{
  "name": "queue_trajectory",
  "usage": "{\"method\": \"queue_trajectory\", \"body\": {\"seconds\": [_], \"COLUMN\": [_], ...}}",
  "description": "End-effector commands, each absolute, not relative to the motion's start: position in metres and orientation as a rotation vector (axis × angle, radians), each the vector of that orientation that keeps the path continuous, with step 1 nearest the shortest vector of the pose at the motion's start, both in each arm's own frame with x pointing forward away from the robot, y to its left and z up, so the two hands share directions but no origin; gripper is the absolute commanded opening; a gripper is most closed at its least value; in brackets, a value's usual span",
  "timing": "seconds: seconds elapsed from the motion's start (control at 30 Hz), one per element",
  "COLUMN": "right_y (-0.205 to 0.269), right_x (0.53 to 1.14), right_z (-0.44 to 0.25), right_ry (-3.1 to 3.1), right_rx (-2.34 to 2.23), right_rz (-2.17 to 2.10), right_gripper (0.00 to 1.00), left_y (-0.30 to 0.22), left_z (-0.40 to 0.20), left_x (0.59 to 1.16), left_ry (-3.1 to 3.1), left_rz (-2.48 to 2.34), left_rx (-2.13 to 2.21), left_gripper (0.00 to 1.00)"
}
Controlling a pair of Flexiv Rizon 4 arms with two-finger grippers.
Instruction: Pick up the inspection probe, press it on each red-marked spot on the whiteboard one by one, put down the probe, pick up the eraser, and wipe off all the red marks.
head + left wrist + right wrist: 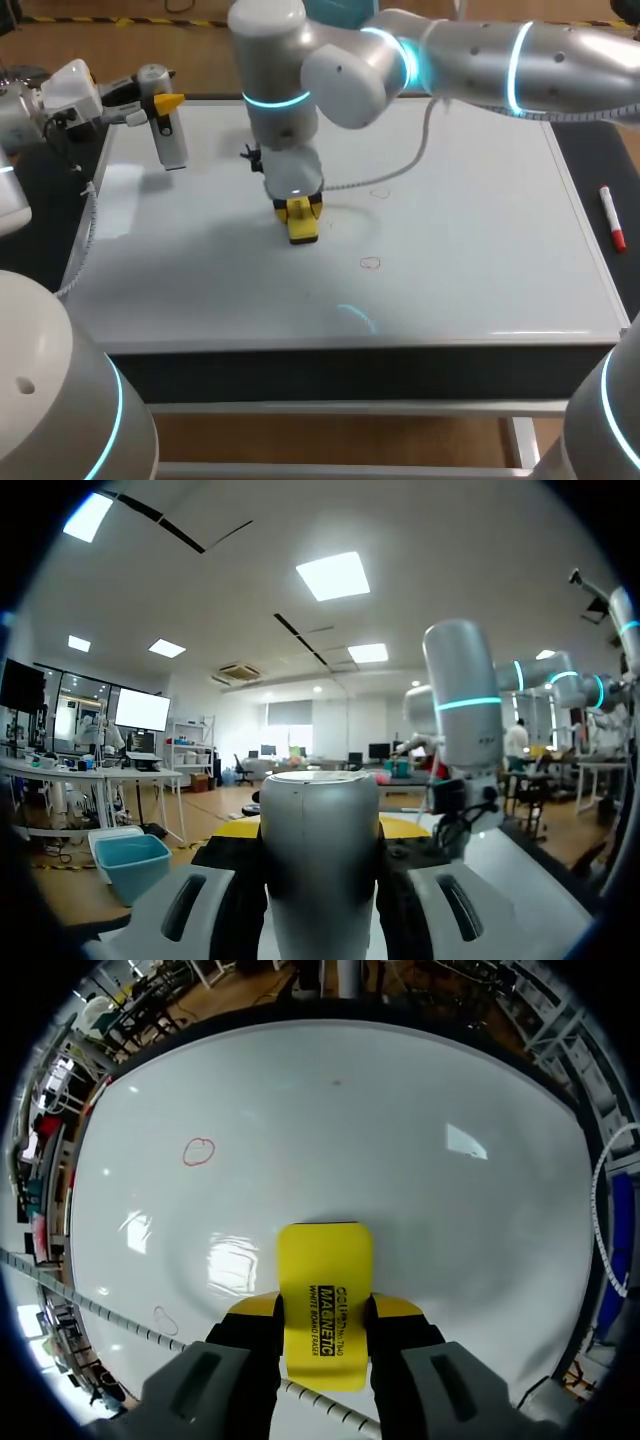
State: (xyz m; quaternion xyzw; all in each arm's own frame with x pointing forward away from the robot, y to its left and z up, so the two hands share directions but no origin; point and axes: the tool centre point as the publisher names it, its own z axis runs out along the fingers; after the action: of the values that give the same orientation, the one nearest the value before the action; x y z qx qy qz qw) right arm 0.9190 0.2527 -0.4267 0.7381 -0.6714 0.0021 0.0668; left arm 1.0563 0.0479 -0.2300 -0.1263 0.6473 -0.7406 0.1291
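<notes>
The right gripper (325, 1307) is clamped on the eraser (325, 1300), with one yellow-tipped finger pressing on each long side. The eraser's front end sticks out ahead of the fingers, over the whiteboard (400, 1110). In the head view the right arm comes in from the far right and reaches past the middle. Its gripper (300, 212) points straight down and holds the eraser (302, 228) on the board (470, 230), left of centre.

Two red rings show on the board. The near ring (370, 263) lies to the right of the eraser, towards the board's front edge. From the right wrist this ring (198, 1151) is ahead of the eraser and off to one side, well apart from it. The far ring (379, 193) is fainter and sits just beside the grey cable (400, 172) that trails from the right wrist across the board. In the wrist view this ring (165, 1320) lies beside the gripper, close to the cable (120, 1305).

The left gripper (165, 105) is closed around the probe (172, 135), a grey cylinder hanging roughly upright over the board's far left corner. I cannot tell whether its tip touches the board. From the left wrist the probe (320, 870) fills the gap between the fingers of that gripper (320, 830).

A red marker (612, 217) lies on the dark table (610, 150) just right of the board, well apart from both grippers
</notes>
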Motion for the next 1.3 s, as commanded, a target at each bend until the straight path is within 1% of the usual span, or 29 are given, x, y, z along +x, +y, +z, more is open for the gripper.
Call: {"method": "queue_trajectory", "body": {"seconds": [0.03, 0.53, 0.9, 1.1, 1.3], "right_y": [0.24, 0.199, 0.173, 0.146, 0.107], "right_x": [0.924, 0.932, 0.935, 0.943, 0.954], "right_z": [-0.431, -0.413, -0.383, -0.374, -0.369], "right_ry": [-2.042, -2.167, -2.147, -2.183, -2.279], "right_rx": [2.216, 2.145, 2.157, 2.145, 2.082], "right_rz": [0.009, 0.029, 0.042, 0.014, -0.025], "right_gripper": [0.0, 0.0, 0.0, 0.0, 0.0], "left_y": [0.048, 0.048, 0.048, 0.048, 0.048], "left_z": [-0.23, -0.23, -0.23, -0.23, -0.23], "left_x": [1.057, 1.057, 1.057, 1.057, 1.057], "left_ry": [1.88, 1.88, 1.88, 1.88, 1.88], "left_rz": [-2.154, -2.154, -2.154, -2.154, -2.154], "left_rx": [-0.364, -0.364, -0.364, -0.364, -0.364], "left_gripper": [0.0, 0.0, 0.0, 0.0, 0.0]}}
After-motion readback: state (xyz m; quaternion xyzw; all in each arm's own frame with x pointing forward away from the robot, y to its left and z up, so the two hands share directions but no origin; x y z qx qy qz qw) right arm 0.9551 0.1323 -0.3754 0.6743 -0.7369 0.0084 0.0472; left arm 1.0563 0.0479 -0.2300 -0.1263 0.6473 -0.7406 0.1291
